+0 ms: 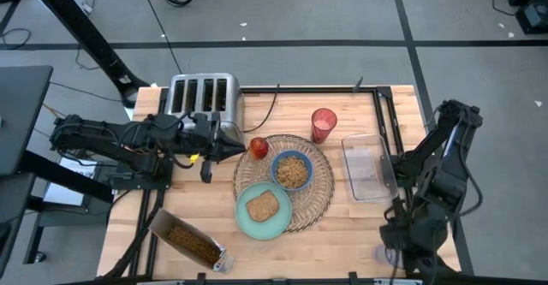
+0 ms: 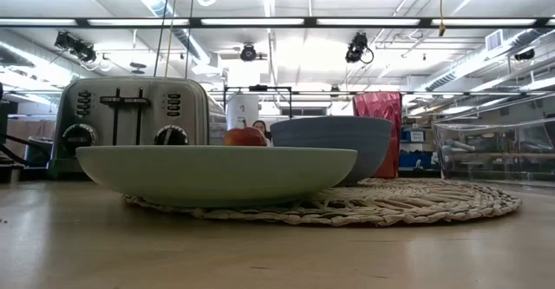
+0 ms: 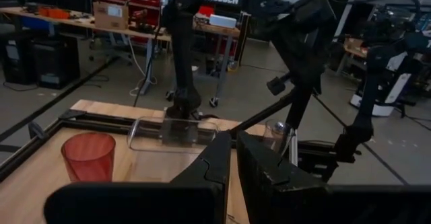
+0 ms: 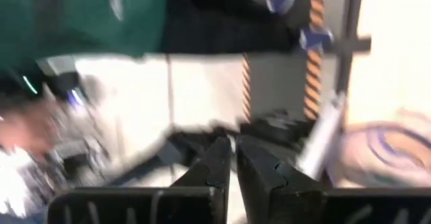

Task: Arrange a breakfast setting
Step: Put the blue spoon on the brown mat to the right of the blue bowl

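Observation:
A round woven placemat (image 1: pixel 318 192) lies mid-table. On it rest a blue bowl (image 1: pixel 292 170) of cereal and a pale green plate (image 1: pixel 251 222) bearing a toast slice (image 1: pixel 263 204). A small red fruit (image 1: pixel 258 147) sits at the mat's far left rim. The translucent red cup (image 1: pixel 324 124) stands beyond the mat. My left gripper (image 1: pixel 240 151) is shut and level, just left of the fruit and above the table, holding nothing. My right gripper (image 1: pixel 390 249) hangs over the table's near right part, its fingers (image 4: pixel 219 163) shut on nothing I can see.
A silver toaster (image 1: pixel 204 95) stands at the far left, its cord trailing right. A clear plastic tray (image 1: pixel 366 167) lies right of the mat. An open cereal box (image 1: pixel 190 240) lies at the near left. A small clear glass (image 3: pixel 275 135) stands near the right corner.

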`<state>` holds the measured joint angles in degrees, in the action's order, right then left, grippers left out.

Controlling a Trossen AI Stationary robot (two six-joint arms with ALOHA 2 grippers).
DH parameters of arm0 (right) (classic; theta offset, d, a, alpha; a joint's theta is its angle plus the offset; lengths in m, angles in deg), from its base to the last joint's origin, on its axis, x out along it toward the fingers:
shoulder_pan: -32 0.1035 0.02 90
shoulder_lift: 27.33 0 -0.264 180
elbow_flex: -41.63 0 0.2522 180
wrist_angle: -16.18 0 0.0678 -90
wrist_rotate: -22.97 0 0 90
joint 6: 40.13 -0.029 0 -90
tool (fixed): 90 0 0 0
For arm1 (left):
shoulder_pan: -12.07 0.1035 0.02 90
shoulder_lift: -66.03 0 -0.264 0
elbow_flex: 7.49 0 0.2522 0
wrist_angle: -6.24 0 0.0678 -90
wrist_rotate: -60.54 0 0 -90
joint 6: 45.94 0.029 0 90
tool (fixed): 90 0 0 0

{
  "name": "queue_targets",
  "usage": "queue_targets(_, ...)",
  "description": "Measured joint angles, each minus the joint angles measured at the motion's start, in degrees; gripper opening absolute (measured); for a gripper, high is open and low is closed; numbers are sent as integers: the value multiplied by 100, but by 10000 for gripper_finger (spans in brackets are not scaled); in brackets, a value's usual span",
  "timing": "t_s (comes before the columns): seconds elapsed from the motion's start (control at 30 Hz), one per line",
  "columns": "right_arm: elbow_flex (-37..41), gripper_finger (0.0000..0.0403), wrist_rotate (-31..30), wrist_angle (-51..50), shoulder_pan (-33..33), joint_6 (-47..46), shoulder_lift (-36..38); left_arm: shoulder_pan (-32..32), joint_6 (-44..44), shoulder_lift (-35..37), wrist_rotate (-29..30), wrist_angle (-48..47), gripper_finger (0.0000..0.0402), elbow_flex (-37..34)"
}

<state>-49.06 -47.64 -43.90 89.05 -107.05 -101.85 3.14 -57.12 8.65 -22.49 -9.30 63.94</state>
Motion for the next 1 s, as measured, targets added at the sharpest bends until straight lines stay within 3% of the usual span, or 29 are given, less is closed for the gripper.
queue_targets(0.1,-1,44,420,-539,-4,314,-130,1,-3,0,0,-112,34,0)
queue_targets(0.33,-265,20,232,-1489,53,1099,-39,11,-4,0,357,-160,34,0)
queue_targets(0.63,-2301,8,-1437,-4317,52,3215,-357,13,-372,0,1062,-50,34,0)
queue_targets(0.83,-2552,14,-1939,-4161,451,4097,-734,11,-647,0,1147,135,34,0)
queue_targets(1.0,-2315,63,-2101,-4153,779,4129,-907,13,-664,0,1147,125,34,0)
